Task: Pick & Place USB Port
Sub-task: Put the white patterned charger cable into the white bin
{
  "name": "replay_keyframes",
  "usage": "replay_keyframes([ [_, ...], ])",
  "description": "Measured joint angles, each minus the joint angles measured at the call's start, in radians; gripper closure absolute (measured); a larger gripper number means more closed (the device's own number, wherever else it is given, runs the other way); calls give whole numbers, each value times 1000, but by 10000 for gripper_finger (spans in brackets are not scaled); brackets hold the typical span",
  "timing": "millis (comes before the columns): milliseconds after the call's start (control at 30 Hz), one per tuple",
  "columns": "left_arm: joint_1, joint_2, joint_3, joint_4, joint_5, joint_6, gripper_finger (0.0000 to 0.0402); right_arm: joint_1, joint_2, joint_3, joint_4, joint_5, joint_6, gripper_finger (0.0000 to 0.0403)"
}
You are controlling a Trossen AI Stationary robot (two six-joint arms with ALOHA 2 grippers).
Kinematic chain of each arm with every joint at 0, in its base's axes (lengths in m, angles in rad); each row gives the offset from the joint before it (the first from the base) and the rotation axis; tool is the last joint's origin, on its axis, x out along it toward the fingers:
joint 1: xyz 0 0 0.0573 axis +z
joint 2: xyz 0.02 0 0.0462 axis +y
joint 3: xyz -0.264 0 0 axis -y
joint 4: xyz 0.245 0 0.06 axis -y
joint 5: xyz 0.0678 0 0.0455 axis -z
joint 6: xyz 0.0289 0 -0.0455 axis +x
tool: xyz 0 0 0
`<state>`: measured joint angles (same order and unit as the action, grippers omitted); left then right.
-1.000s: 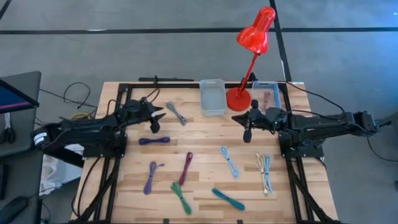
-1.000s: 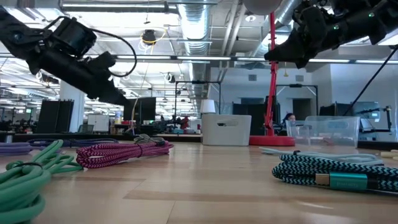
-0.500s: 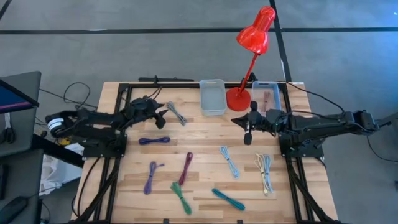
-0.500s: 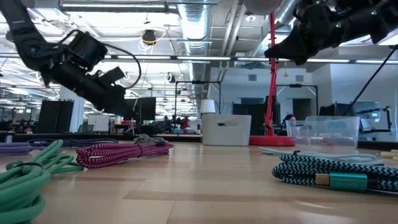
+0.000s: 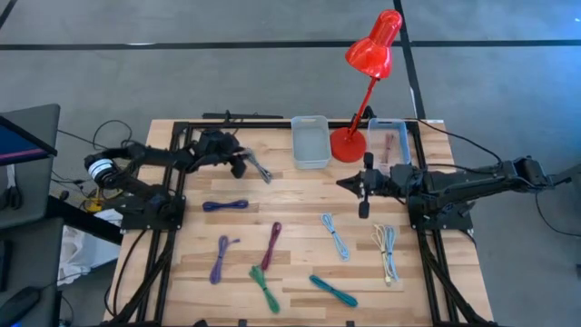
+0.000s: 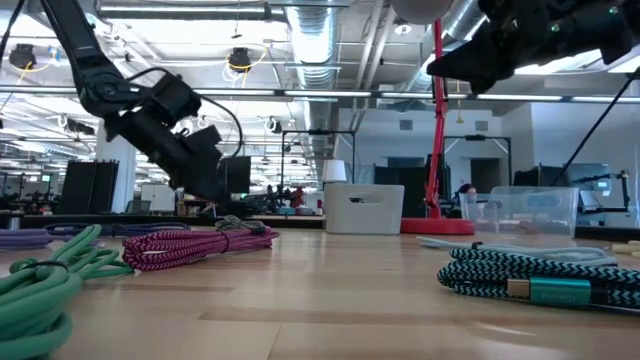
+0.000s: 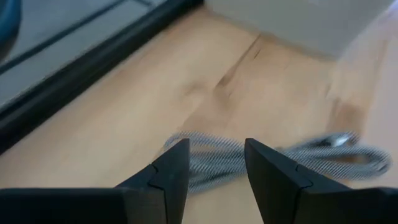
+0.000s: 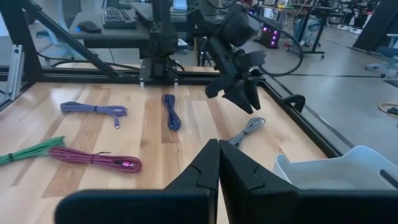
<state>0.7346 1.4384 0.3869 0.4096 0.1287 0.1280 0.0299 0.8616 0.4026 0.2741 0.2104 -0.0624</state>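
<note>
While cables lie outside, white bin (image 5: 310,143) holds nothing.

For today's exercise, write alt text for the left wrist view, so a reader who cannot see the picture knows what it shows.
The left gripper hangs open just above a coiled grey braided cable lying on the pale wooden table, its two dark fingers either side of the coil's left part. A black frame rail runs along the table's edge beyond.

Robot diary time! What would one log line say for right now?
left gripper: open, over grey cable | right gripper: shut, empty, waiting mid-table | white bin: no cable seen in it
</note>
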Motion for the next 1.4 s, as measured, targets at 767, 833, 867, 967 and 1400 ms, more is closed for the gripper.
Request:
replay_keyframes([
  [767, 121, 0, 34, -79, 176, 25, 256, 3, 0, 0, 0, 52, -19, 401],
  [833, 121, 0, 34, -87, 168, 25, 257, 3, 0, 0, 1, 52, -19, 401],
  [867, 121, 0, 34, -86, 163, 25, 257, 3, 0, 0, 1, 52, -19, 401],
  [967, 121, 0, 34, -85, 149, 39, 257, 3, 0, 0, 1, 52, -19, 401],
  [1400, 113, 155, 33, 59, 129, 27, 243, 4, 0, 0, 7, 52, -19, 401],
])
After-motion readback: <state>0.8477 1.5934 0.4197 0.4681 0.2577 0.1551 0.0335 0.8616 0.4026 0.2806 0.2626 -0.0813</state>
